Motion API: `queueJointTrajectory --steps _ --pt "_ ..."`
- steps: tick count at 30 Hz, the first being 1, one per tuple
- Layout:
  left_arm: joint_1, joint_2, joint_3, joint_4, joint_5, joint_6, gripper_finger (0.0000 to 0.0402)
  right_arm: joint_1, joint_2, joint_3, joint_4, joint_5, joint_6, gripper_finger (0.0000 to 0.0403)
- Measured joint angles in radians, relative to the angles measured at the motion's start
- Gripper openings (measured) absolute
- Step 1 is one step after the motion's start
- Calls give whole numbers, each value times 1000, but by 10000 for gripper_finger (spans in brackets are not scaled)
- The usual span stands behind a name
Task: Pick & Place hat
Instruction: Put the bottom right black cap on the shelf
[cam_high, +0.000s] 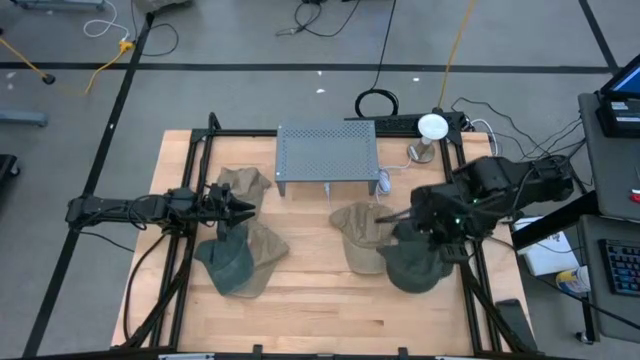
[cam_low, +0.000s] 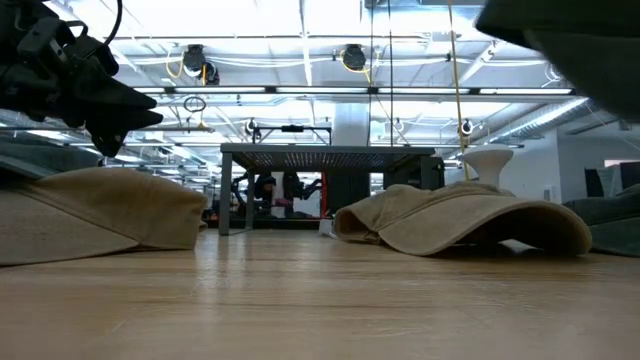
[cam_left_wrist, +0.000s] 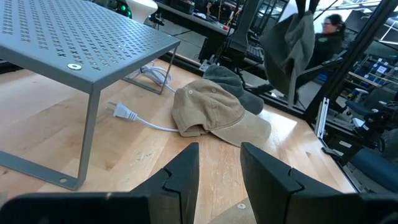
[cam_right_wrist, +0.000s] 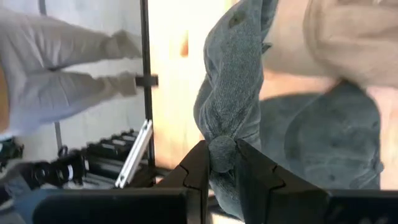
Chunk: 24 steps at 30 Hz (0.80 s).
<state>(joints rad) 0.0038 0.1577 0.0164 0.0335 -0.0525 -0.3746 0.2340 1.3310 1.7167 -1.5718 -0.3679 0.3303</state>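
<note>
Right gripper (cam_right_wrist: 222, 167) on the right side of the table, fingers pinched on a fold of a grey-green hat (cam_right_wrist: 239, 93); from the left wrist camera the same hat (cam_left_wrist: 290, 46) hangs limp in the air, clear of the boards. Beneath it on the wood lies another dark green hat (cam_high: 415, 265), and just left of that, touching it, a tan hat (cam_high: 357, 232); in the low view this tan hat (cam_low: 470, 218) sits brim down on the table. Left gripper (cam_left_wrist: 219, 163) hovers over the left side, fingers parted with nothing between them, pointing toward the table's middle. Just near of it, a dark green cap overlaps a tan cap; another tan cap (cam_high: 245, 184) lies just far of the gripper. A grey perforated metal shelf (cam_high: 327, 153) stands at the far centre of the wooden table (cam_high: 320, 315). A white plug and cord (cam_left_wrist: 127, 114) lie on the wood beside the shelf's leg. A white lamp-like object (cam_high: 431, 128) stands at the far right corner.
</note>
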Motion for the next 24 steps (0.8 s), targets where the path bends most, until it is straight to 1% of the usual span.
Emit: queueJointTrajectory --steps 4,9,14,17,24 --pt "0 0 0 0 0 0 122 -59 34 63 1 0 -39 45" --pt "0 0 0 0 0 0 122 -148 93 149 -1 6 -126 45" --pt "0 0 0 0 0 0 122 -243 172 256 1 107 -252 45" --pt "0 0 0 0 0 0 122 -299 219 305 3 134 -335 45" --pt "0 0 0 0 0 0 122 -402 321 415 0 262 -589 45"
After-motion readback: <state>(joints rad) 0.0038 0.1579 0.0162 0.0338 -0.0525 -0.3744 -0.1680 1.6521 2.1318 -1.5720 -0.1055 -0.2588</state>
